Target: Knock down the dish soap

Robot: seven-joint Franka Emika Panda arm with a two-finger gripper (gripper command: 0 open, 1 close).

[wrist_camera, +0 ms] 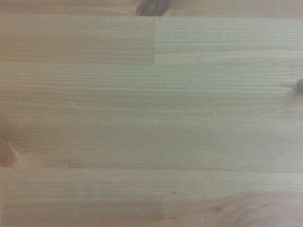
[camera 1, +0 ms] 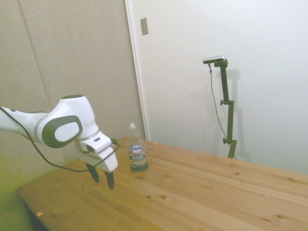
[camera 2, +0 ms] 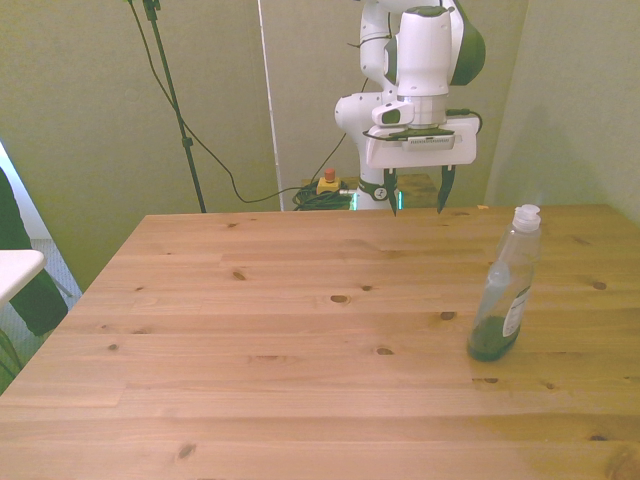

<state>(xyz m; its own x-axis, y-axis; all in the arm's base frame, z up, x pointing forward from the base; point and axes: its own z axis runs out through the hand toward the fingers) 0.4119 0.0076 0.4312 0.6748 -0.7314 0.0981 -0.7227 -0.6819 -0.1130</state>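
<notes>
Gripper (camera 2: 417, 193) first: its two dark fingers (camera 2: 444, 190) hang spread apart with nothing between them, pointing straight down and hovering above the table (camera 2: 300, 330) near its far edge. Taking the bottle (camera 2: 505, 298) as the landmark, the gripper sits behind it and off toward the front view's left, well apart and not touching. The wide-open hold looks to me less like a grasp in waiting than a broad blunt paddle; either finger or the white palm could shove the bottle sideways, though it would need to travel across first.

The bottle stands upright, white cap (camera 2: 526, 213) on top, with only a little greenish liquid pooled at the bottom. That makes it light up high and a bit weighted below, so I would guess a push near the neck tips it more readily than one at the base, which might just slide it.

Nothing stands between gripper and bottle, only bare wood with a few knots. The wrist view shows just plain boards (wrist_camera: 151, 123). Beyond the table's back edge a yellow box (camera 2: 327, 183) with a red button lies among cables, clear of any sweep.
</notes>
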